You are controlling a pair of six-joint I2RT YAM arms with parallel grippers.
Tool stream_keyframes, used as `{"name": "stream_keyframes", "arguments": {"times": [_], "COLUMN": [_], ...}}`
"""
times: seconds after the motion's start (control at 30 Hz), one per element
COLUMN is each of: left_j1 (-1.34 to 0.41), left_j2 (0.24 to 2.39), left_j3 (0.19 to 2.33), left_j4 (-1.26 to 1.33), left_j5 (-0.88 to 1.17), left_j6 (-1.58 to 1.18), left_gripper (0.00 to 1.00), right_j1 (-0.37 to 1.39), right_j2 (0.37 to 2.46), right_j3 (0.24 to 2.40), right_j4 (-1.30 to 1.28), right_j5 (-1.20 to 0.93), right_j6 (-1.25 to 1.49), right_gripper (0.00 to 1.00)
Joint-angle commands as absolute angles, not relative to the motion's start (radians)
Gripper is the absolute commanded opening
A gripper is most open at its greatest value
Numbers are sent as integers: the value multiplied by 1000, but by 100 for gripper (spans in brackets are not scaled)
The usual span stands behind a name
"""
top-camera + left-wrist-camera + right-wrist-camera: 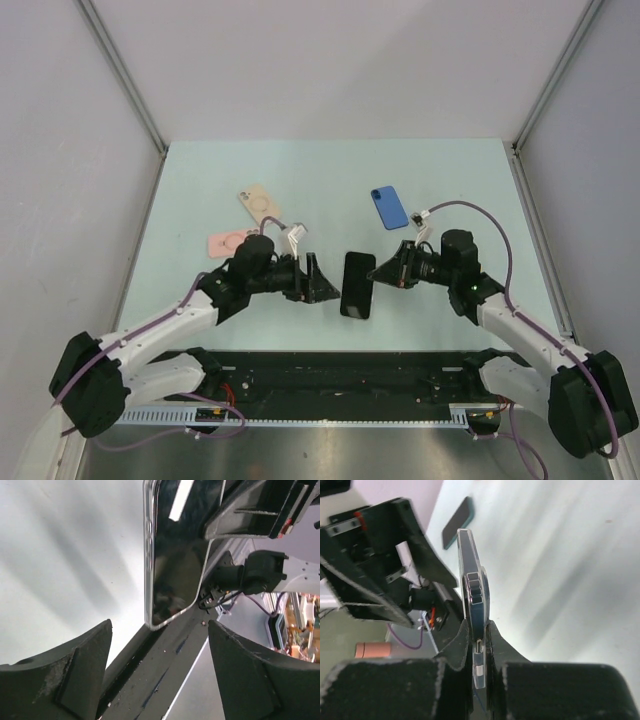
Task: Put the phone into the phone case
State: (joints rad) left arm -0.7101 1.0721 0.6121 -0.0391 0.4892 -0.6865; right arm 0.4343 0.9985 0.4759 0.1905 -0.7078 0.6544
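A: Phone (357,285)?
B: Off the table (300,170), btwn both hands. Clear case (148,555) looks round it already. Long axis crosswise to both.
A: Who's got it?
B: R hand (478,630), clamped on its edge, arm reaching in level. L hand (320,280) spread wide, phone just ahead, not touching.

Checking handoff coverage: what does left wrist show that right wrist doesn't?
Only left wrist: the screen face of the glossy black phone in a clear case, with a light reflected in it. Only right wrist: that phone edge-on with its side buttons, the shut right end effector pinching its end between both fingers, and a dark-faced phone with a teal edge lying on the table. Both: the phone, and the open left end effector, holding nothing.
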Motion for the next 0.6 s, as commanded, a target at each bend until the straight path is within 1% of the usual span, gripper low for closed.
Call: {"name": "stream_keyframes", "arguments": {"times": [0.0, 0.03, 0.07, 0.17, 0.27, 0.4, 0.57], "left_j1": [-669, -664, -661, -652, -635, -601, -563], "left_j2": [990, 977, 967, 931, 894, 858, 821], "left_j3": [637, 635, 635, 637, 640, 632, 608], "left_j4": [-142, -158, -173, -239, -307, -357, -383], "left_j5": [365, 320, 292, 197, 108, 83, 41], "left_j6": [-646, -643, -640, -630, -626, -601, -618], "left_gripper": [87, 97, 100, 100, 100, 100, 100], "right_j1": [345, 327, 289, 236, 209, 186, 169], "right_j2": [1058, 1086, 1132, 1190, 1261, 1409, 1497], "right_j3": [592, 609, 627, 690, 759, 889, 995], "right_j4": [5, -47, -116, -208, -322, -477, -561], "right_j5": [-689, -681, -667, -670, -618, -529, -433], "right_j6": [565, 549, 523, 499, 466, 372, 353], "right_gripper": [0, 0, 0, 0, 0, 0, 0]}}
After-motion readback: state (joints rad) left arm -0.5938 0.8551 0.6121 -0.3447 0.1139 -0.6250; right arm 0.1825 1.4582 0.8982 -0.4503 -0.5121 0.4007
